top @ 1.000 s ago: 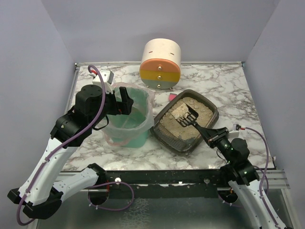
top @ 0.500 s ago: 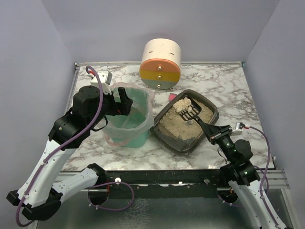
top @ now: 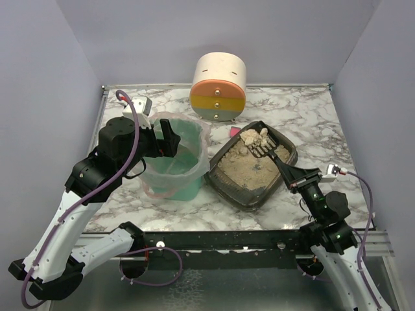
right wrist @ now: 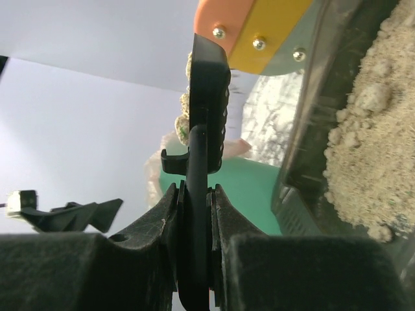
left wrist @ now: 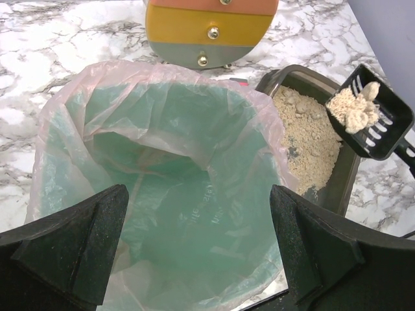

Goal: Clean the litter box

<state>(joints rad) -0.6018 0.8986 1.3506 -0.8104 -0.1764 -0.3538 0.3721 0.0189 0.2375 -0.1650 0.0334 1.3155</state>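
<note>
The litter box (top: 241,194) is a shallow dark grey tray of beige litter, right of centre on the marble table. My right gripper (top: 299,179) is shut on the handle of a black slotted scoop (top: 259,145). The scoop is held above the tray's far end with pale clumps (left wrist: 353,110) in it. In the right wrist view the fingers (right wrist: 162,220) pinch the handle edge-on, with the tray wall (right wrist: 310,136) to the right. My left gripper (left wrist: 198,246) hangs open over the green bin (top: 175,165), both fingers above its opening, touching nothing.
A clear bag lines the green bin (left wrist: 162,162), which stands just left of the litter box (left wrist: 343,181). A cream, orange and yellow cylinder (top: 218,87) stands behind them. A small pink object (top: 233,131) lies between the cylinder and the tray. Grey walls close three sides.
The scoop has lifted out of the litter with clumps in it and moved toward the tray's far end. The right arm rose. The left arm barely moved.
</note>
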